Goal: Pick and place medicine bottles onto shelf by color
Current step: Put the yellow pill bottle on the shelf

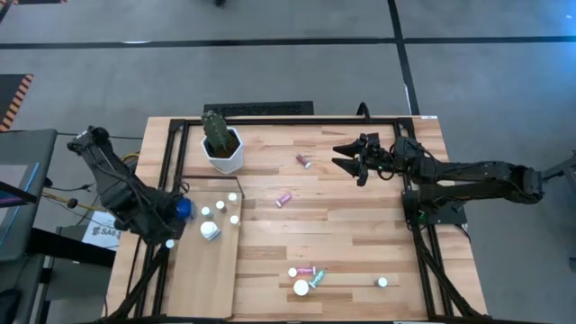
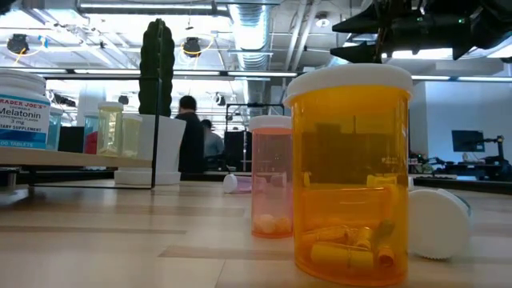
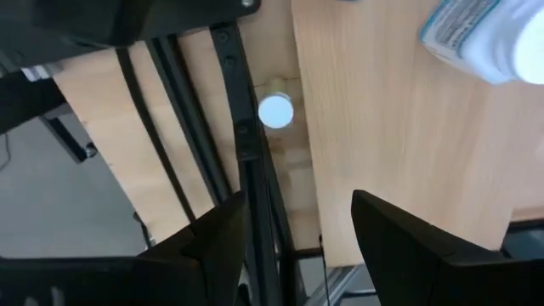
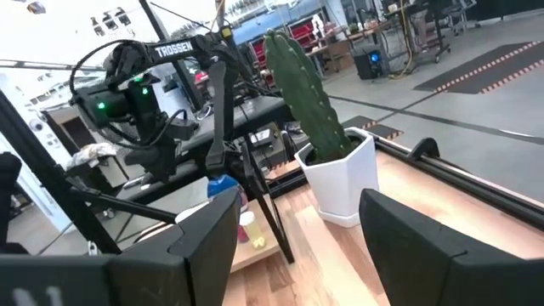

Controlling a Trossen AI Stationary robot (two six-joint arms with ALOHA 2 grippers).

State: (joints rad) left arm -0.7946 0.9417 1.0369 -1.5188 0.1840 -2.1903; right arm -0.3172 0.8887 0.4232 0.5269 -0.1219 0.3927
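My left gripper [image 1: 167, 230] [image 3: 297, 229] is open and empty over the left edge of the pale shelf [image 1: 202, 270]. A white-capped bottle [image 1: 169, 243] [image 3: 274, 111] stands just ahead of it beside the black frame. Several white-capped bottles [image 1: 220, 205] and a bigger white bottle with a blue label [image 1: 210, 231] [image 3: 484, 38] stand on the shelf. My right gripper [image 1: 354, 163] [image 4: 297, 246] is open and empty above the table's far right part. Loose bottles lie on the table: two pink ones [image 1: 304, 161] [image 1: 283, 199] and a near cluster [image 1: 306, 277] with an amber bottle [image 2: 352, 176].
A white hexagonal pot with a cactus [image 1: 222, 144] [image 4: 336, 174] stands at the far left of the table. A black metal frame [image 1: 171, 180] runs along the table's edges. A single white-capped bottle [image 1: 382, 282] stands near the right front. People show in the room behind [image 2: 190, 132].
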